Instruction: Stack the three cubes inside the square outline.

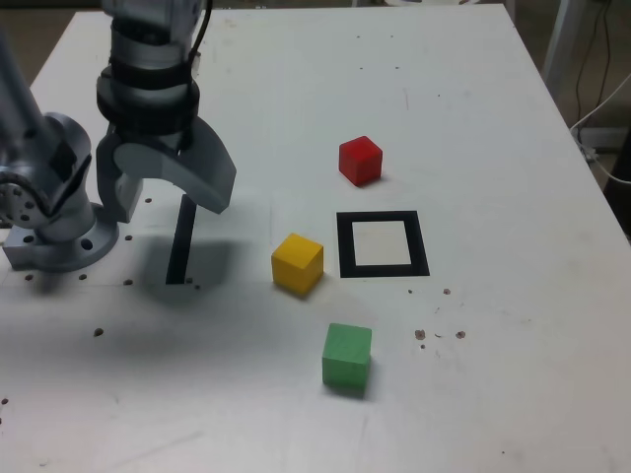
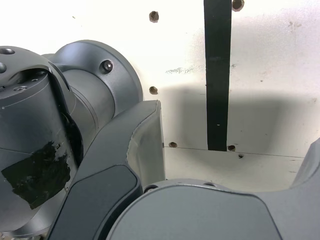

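While the gripper (image 1: pixel 168 202) hangs at the upper left of the exterior view with its jaws spread wide and nothing between them, the three cubes sit apart on the white table (image 1: pixel 493 118). The square outline (image 1: pixel 382 244) lies just right of the frame's centre, its white middle bare. The red cube (image 1: pixel 360 161) stands above it and a little to the exterior view's left, near but not touching the frame. The yellow cube (image 1: pixel 297 263) sits just beside the outline's left edge, slightly lower, with a narrow gap between them. The green cube (image 1: pixel 346 358) rests below the yellow one, toward the lower middle of the picture, well clear of the outline.

Under the gripper a straight black strip (image 1: pixel 180 239) runs down the table, partly hidden by the lower jaw; the wrist view shows the same strip (image 2: pixel 218 75) ending at a thin seam, with small screw holes (image 2: pixel 154 16) around it. The arm's base (image 1: pixel 54 236) stands at the far left edge. Cables (image 1: pixel 606 108) hang off the table at the upper right. Nothing lies between the cubes and the outline.
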Action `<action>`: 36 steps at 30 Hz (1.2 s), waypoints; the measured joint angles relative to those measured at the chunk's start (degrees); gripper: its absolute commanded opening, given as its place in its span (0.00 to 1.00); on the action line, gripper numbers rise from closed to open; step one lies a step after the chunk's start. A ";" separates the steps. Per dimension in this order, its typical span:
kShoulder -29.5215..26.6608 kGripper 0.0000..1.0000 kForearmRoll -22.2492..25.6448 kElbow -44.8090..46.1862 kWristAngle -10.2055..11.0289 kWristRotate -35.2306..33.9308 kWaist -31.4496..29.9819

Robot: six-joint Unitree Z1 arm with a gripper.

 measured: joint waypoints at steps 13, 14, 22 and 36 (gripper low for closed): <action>0.21 1.00 0.04 -0.25 0.06 0.00 0.00; 0.28 1.00 0.09 -0.22 0.11 0.00 0.00; 0.93 1.00 -0.45 -0.11 0.75 0.00 0.00; 2.76 1.00 -0.51 -5.44 3.08 0.10 0.00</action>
